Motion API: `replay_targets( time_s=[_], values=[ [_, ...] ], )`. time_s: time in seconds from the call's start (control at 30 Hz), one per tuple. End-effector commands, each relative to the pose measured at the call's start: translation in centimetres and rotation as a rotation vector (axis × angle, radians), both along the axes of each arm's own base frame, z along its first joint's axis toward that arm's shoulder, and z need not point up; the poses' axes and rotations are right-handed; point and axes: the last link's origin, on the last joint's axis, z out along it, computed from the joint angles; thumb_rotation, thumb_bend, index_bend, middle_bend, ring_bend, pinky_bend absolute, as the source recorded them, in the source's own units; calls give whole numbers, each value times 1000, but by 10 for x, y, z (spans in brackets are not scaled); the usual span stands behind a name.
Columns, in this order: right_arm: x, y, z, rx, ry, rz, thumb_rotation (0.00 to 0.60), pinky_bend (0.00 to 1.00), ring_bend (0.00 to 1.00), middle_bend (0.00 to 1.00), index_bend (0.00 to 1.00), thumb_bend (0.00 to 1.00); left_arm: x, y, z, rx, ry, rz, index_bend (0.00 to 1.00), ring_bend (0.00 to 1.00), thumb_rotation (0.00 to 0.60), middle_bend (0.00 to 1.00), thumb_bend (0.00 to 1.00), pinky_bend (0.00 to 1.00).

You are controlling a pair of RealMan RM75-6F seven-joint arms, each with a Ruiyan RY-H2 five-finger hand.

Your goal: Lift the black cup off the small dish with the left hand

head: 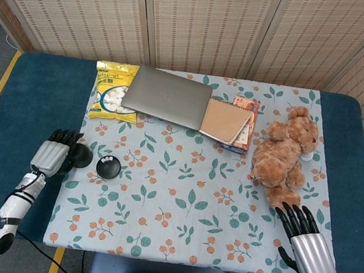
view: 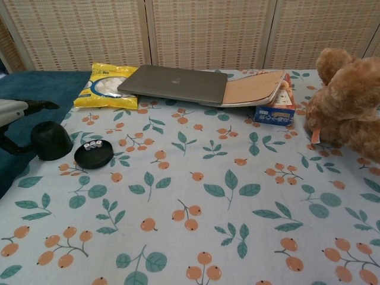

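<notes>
The black cup stands mouth-down on the table just left of the small black dish, apart from it. Small white dice lie uncovered on the dish. My left hand is at the cup's left with its fingers open, holding nothing. From the head view, the left hand sits beside the cup, with the dish to the right. My right hand rests at the table's front right, fingers spread, empty.
At the back lie a yellow snack bag, a closed laptop, a brown notebook on a small box, and a teddy bear to the right. The floral cloth covers the table's middle.
</notes>
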Motion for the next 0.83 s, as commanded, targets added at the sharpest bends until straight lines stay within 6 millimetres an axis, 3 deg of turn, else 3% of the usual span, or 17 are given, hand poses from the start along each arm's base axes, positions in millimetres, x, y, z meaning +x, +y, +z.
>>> replay_targets(
  time_s=[0.03,0.17,0.23,0.37,0.53,0.7,0.83],
  values=[
    [0,1,1,-2,-3,3,600,0,0,0,0,178,1,-3,4,8,-12,-2,0,0,600,0,367,62],
    [1,2,3,-7,-8,11,600,0,0,0,0,178,5,-13,16,38,-19,-33,0,0,600,0,367,63],
    [1,4,5,-14,-13,16,600,0,0,0,0,178,10,-29,26,79,-38,-77,0,0,600,0,364,63],
    [-1,5,7,-24,-18,0,600,0,0,0,0,178,6,-83,42,64,-188,-82,0,0,600,0,368,63],
    [-1,5,8,-35,-14,-17,600,0,0,0,0,178,-16,-150,53,133,-157,-113,0,0,600,0,366,59],
    [-1,7,8,-34,-21,-23,600,0,0,0,0,177,-40,-159,51,126,-95,-42,0,0,600,0,372,42],
    [1,10,11,-47,-27,-15,600,0,0,0,0,177,-33,-162,61,153,-100,-96,0,0,600,0,373,33]
  ],
)
